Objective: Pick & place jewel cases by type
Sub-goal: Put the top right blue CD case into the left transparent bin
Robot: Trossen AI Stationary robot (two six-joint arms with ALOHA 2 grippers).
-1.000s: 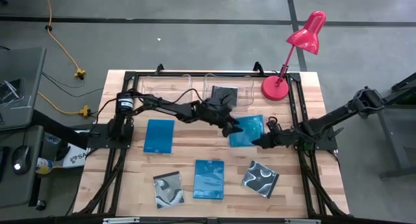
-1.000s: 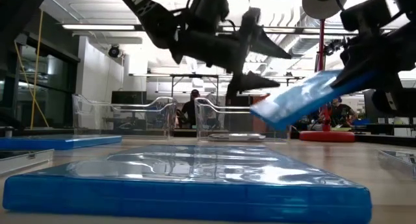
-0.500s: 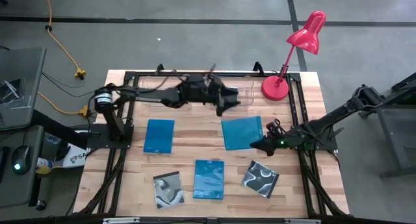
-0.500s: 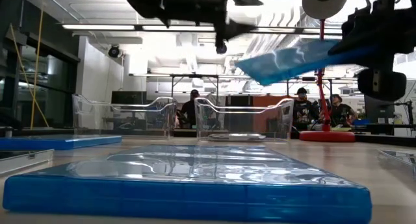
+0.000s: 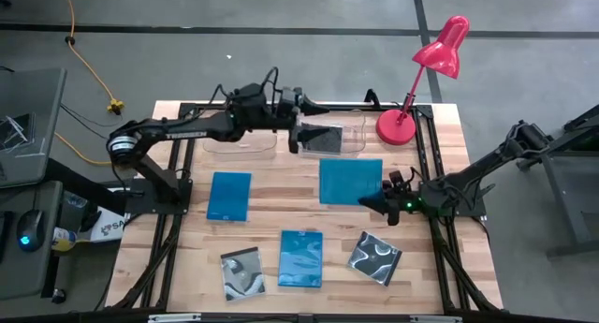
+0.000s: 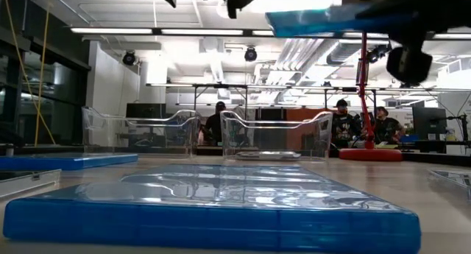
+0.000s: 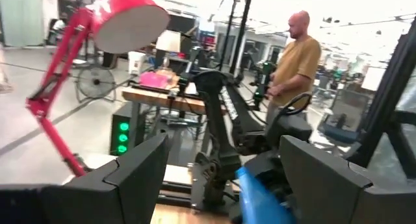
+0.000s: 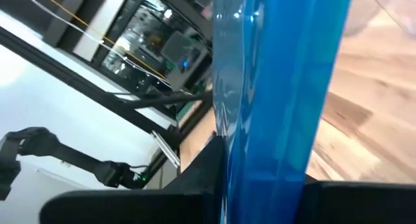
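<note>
Along the lower edge of the high view, three cases flat on the table (image 5: 271, 197): a swirl-covered black case (image 5: 241, 272) lower left, a blue case (image 5: 301, 258) at centre, another swirl case (image 5: 375, 256) lower right. Higher up, left of centre, a second blue case (image 5: 229, 195) lying flat. Right of centre, a third blue case (image 5: 351, 181) lifted level off the table, pinched at its right edge by the right pincer (image 5: 382, 196). Farther back, in the upper middle, the left pincer (image 5: 301, 136) spread wide over two clear tubs (image 5: 329, 134), a black case (image 5: 323, 138) inside the right one. Upper right, a red lamp (image 5: 426, 75).
</note>
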